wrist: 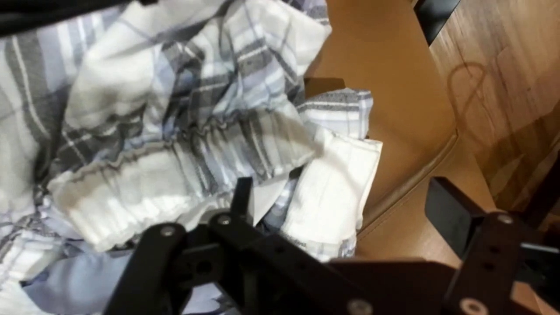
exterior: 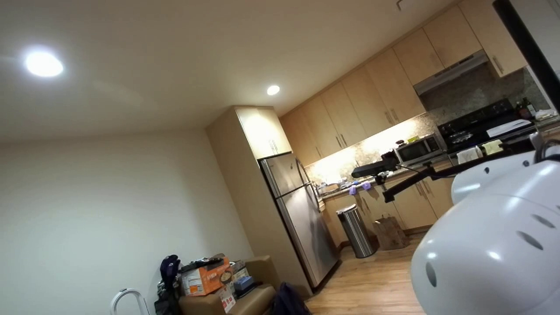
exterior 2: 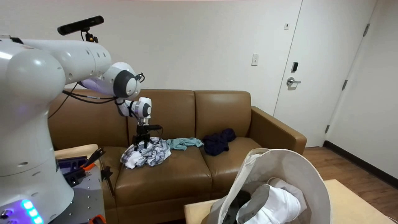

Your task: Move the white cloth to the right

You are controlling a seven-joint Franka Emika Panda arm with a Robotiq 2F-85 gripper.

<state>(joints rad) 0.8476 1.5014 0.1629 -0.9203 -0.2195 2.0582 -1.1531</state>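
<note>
The white cloth [exterior 2: 160,153], with grey and blue plaid, lies crumpled on the brown sofa [exterior 2: 164,180]. In the wrist view the white cloth [wrist: 183,87] fills the left and middle, with a gathered band and a plain white flap at its right side. My gripper [exterior 2: 141,147] points down at the left part of the cloth in that exterior view. In the wrist view the gripper [wrist: 343,197] is open, its fingers wide apart. One finger is over the cloth, the other over bare sofa, and the white flap shows between them. Whether the fingertips touch the cloth cannot be told.
A teal cloth [exterior 2: 184,143] lies right beside the white cloth, and a navy cloth [exterior 2: 219,142] lies further right. A fabric hamper [exterior 2: 292,158] with clothes stands on a wooden table [exterior 2: 354,199] in front. An exterior view shows mostly kitchen and the arm's shell [exterior: 490,245].
</note>
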